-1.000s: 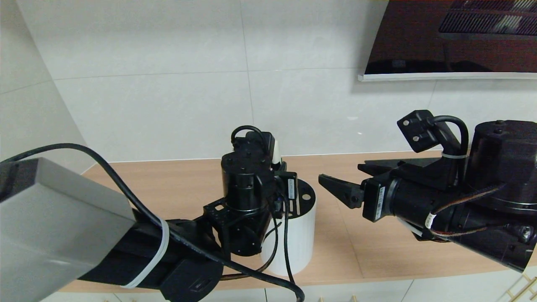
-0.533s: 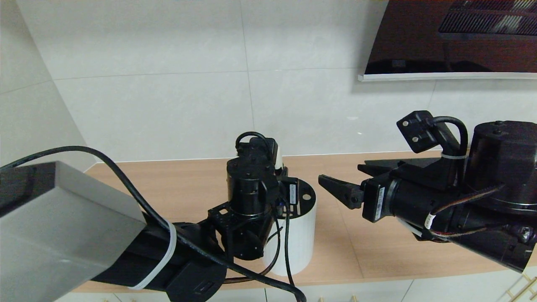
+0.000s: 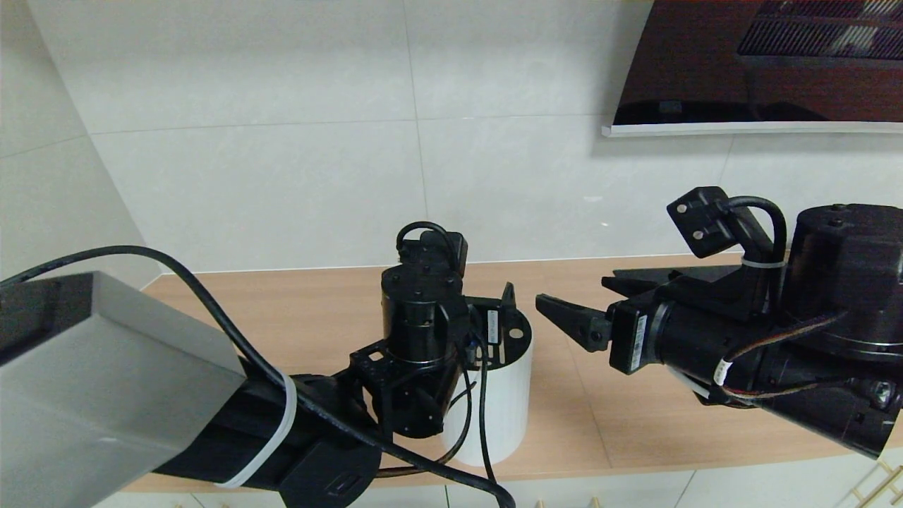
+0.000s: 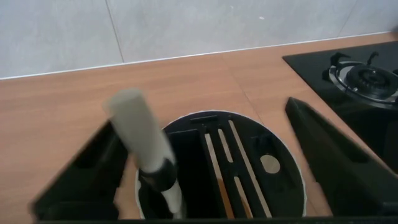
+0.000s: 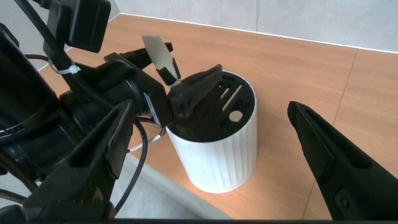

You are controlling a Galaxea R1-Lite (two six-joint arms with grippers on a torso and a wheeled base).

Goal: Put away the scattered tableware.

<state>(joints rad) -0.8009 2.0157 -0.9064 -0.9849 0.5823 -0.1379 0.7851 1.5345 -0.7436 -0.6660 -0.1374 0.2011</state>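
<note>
Wooden counter (image 3: 282, 310), tiled wall behind. Holder (image 3: 501, 402): set directly under left gripper (image 4: 199, 115), fingers spread. Utensil (image 4: 140, 134): seated in a slot between them. Right gripper (image 3: 573, 293): spread, empty, beside holder. Step judged: deposit made; straight lift clear called for.

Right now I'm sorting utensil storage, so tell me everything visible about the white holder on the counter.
The white holder is an upright, faintly ribbed cylinder, plastic by its look, standing on the wooden counter near its front edge. Its black lid has long slots and a round hole. A white-handled utensil stands tilted in one opening; the left gripper hangs open above.
</note>
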